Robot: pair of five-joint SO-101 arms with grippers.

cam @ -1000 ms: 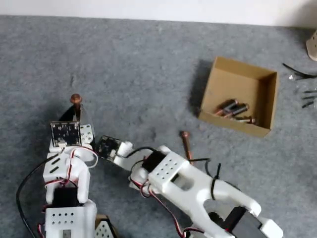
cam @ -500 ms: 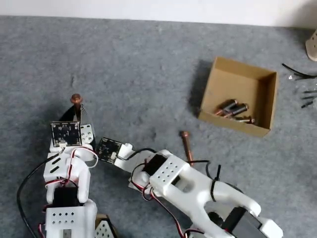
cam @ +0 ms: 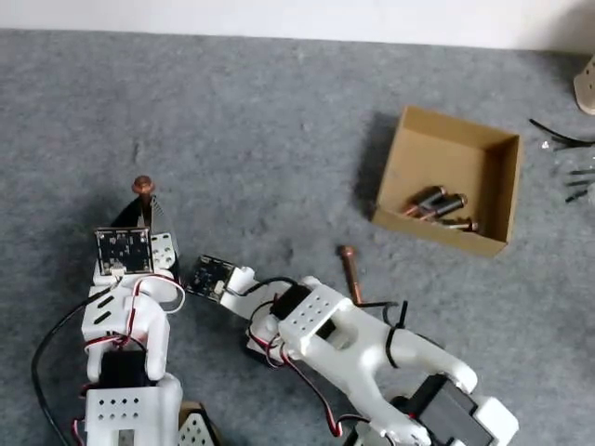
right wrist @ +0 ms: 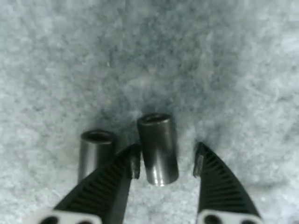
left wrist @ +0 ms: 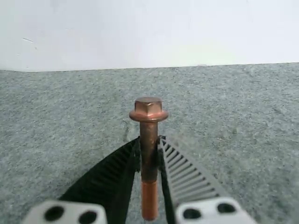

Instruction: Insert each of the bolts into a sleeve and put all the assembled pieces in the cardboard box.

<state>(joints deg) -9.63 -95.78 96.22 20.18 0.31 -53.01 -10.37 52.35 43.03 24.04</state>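
My left gripper [left wrist: 149,144] is shut on a copper bolt [left wrist: 148,140], held upright with its hex head above the fingertips; in the high view the bolt's head [cam: 142,185] shows at the left. My right gripper [right wrist: 166,161] is open and low over the carpet, with a dark metal sleeve [right wrist: 158,148] lying between its fingers. A second sleeve [right wrist: 96,150] lies just outside one finger. Another copper bolt [cam: 350,273] lies on the carpet beside the right arm. The cardboard box [cam: 495,163] at the right holds several assembled pieces [cam: 439,208].
Grey carpet covers the table up to a white wall at the back. Black cable ties [cam: 569,158] and a pale object [cam: 586,85] lie at the far right edge, beyond the box.
The right arm has shifted slightly, its wrist swinging a little to the right. The left arm with its bolt has kept still.
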